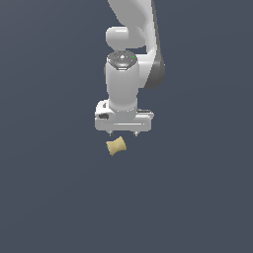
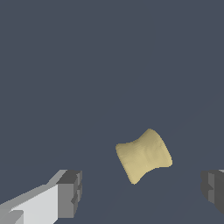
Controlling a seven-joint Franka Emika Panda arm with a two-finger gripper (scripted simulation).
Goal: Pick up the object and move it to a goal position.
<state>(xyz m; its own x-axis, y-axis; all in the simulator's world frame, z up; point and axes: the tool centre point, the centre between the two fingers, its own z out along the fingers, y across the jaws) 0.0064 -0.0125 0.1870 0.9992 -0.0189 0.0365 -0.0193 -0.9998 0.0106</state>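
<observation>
Below one gripper point(image 1: 123, 133), one object point(image 1: 116, 147)

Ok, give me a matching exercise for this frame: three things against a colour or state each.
Things:
1. spool
2. gripper
3. arm

Colours or states:
A. white, reaching down from above
B. tan-yellow, narrow waist
C. jaws open, holding nothing

Pairs: 1-B, 2-C, 3-A

Object placed under the gripper

The object point(image 1: 116, 147) is seen below the gripper point(image 1: 123, 133), shifted slightly to the exterior view's left, apart from both fingers point(image 2: 70, 192).
</observation>
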